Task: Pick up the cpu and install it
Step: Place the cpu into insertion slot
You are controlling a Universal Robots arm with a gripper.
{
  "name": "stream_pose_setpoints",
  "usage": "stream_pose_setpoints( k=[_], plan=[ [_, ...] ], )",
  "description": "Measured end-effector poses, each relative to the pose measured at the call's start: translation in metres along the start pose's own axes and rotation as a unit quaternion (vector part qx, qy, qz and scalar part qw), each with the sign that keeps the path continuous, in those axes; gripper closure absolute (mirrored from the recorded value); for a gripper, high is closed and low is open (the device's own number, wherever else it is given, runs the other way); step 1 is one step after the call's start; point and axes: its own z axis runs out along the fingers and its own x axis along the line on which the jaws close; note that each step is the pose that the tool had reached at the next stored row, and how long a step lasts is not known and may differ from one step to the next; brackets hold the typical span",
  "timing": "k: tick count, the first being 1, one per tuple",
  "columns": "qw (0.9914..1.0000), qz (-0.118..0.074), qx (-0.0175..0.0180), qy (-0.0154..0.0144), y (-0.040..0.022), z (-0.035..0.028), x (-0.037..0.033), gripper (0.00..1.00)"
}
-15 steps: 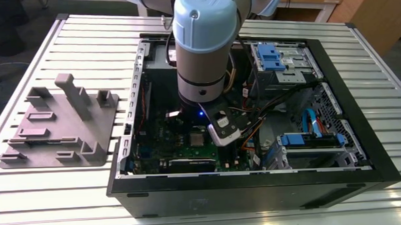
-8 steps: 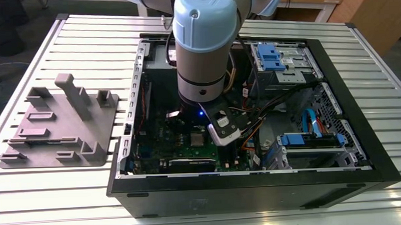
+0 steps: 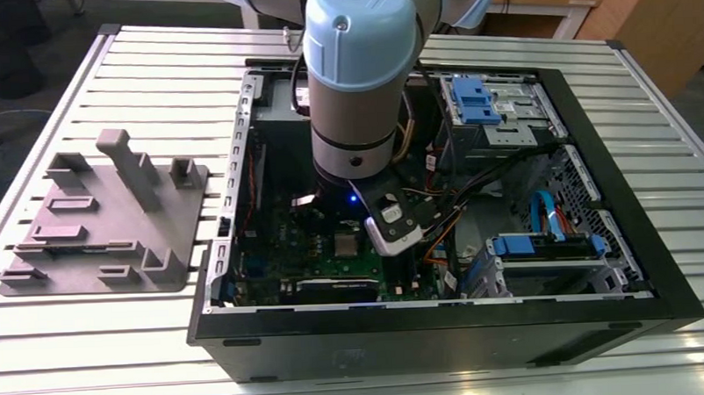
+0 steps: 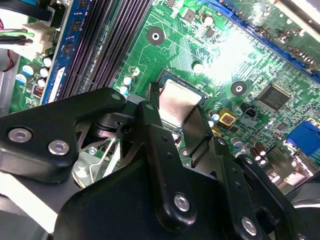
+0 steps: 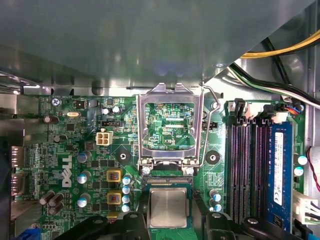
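- gripper (image 4: pixel 176 109) is down inside the open PC case (image 3: pixel 451 330), at the end of the arm (image 3: pixel 354 74), which comes in from above in the exterior view
- the black fingers (image 4: pixel 159 135) sit against 2 opposite edges of the cpu (image 5: pixel 168 207), clamped on it w/ no gap showing in the second wrist view
- cpu is btwn the fingertips, flat, silvery top facing the wrist, inside the dark socket border on the green circuit board (image 5: pixel 70 150)
- can't tell if the cpu is fully seated or just above the contacts
- socket frame (image 5: pixel 171 94) is hinged open just beyond the cpu from the gripper, and board traces show through its hollow middle
- thin wire lever (image 5: pixel 216 107) runs along one side of that frame
- RAM slots (image 5: pixel 245 165) run to one side of the gripper, w/ a blue RAM stick (image 5: pixel 280 170) in the slot furthest from it
- 2 small yellow parts (image 5: pixel 114 176) are on the board on the gripper's other side, near the cpu but not touching it
- grey tray (image 3: pixel 107 215) w/ upright blocks is well apart from the gripper, outside the case on the exterior view's left, resting on the slatted table (image 3: pixel 100 364)
- case is also on that table, open side up
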Motion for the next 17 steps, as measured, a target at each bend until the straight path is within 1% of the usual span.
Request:
stream_pose_setpoints(
  k=[2, 7, 10, 17],
  plan=[
    [1.00000, 0.000, 0.0000, 0.0000, 0.0000, -0.0001, 0.0001, 0.54],
    [1.00000, 0.000, -0.0001, -0.0011, 0.0000, 0.0005, 0.0022, 0.54],
    [1.00000, 0.000, 0.0002, -0.0010, -0.0002, 0.0027, 0.0023, 0.54],
    [1.00000, 0.000, 0.0000, -0.0011, -0.0001, 0.0029, 0.0023, 0.54]
  ],
)
